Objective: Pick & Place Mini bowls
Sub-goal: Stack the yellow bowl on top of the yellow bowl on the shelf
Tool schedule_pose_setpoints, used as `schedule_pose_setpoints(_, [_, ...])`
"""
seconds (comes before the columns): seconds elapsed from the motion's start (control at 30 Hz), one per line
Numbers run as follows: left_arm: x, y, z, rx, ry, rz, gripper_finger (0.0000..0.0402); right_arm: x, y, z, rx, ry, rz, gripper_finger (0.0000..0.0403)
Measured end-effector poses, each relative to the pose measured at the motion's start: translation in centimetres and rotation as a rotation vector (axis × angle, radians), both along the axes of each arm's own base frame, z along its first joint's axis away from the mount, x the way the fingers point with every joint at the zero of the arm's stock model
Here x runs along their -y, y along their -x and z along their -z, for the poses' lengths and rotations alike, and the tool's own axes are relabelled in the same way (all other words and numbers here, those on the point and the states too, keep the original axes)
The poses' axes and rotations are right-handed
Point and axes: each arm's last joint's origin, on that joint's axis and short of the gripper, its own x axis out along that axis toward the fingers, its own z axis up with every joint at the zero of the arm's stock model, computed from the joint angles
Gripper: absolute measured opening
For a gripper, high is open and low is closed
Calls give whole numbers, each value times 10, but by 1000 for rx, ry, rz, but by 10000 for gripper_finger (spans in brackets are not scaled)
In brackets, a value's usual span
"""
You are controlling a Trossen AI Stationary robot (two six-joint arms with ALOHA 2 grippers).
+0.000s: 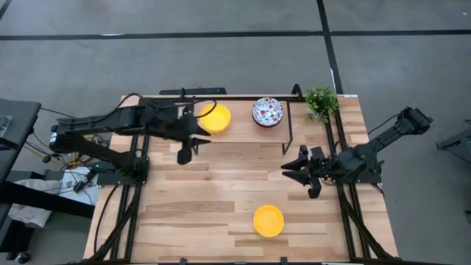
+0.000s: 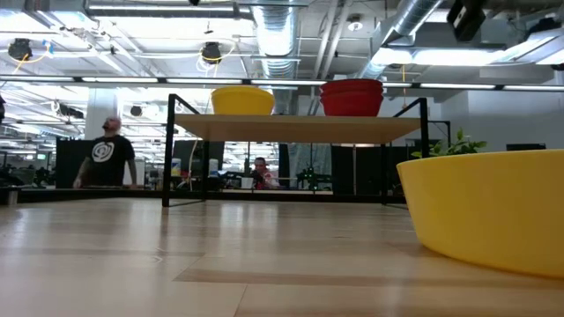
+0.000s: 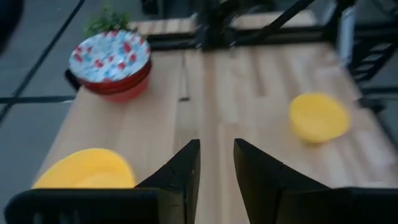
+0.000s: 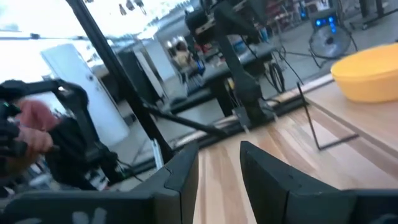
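Observation:
A yellow mini bowl (image 1: 215,118) and a floral-speckled one with a red outside (image 1: 267,112) stand on a raised black-framed shelf (image 1: 243,131) by the far edge; the low view shows the yellow bowl (image 2: 242,100) and the red-sided bowl (image 2: 352,97) up there. Another yellow bowl (image 1: 268,221) sits on the table near the near edge, large in the low view (image 2: 485,211). My left gripper (image 1: 187,146) is open, just left of and nearer than the shelf's yellow bowl (image 3: 84,177). My right gripper (image 1: 293,168) is open, over the table's right part.
A small green plant (image 1: 321,101) stands at the far right corner beside the shelf. The shelf's thin black legs (image 1: 288,136) come down onto the table. Bare wood lies between the two grippers and around the near bowl. People show in the room beyond (image 2: 107,154).

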Motion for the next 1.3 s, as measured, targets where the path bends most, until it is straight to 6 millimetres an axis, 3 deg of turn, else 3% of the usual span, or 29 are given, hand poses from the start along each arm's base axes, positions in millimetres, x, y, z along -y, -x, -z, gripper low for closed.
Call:
schedule_pose_setpoints(0.27, [20,18,-13,59,54,83,97,0,0,-6,57,-32,0,109])
schedule_pose_setpoints(0.7, [40,19,-12,51,130,130,97,-4,-3,-7,72,-66,-55,109])
schedule_pose_setpoints(0.97, [40,19,-12,49,162,110,97,-20,-31,-5,-183,19,-51,109])
schedule_pose_setpoints(1.17, [40,19,-12,47,180,99,97,-30,-43,6,-498,-27,-8,109])
schedule_pose_setpoints(1.3, [40,19,-12,48,181,99,97,-41,-47,12,-577,-74,-34,109])
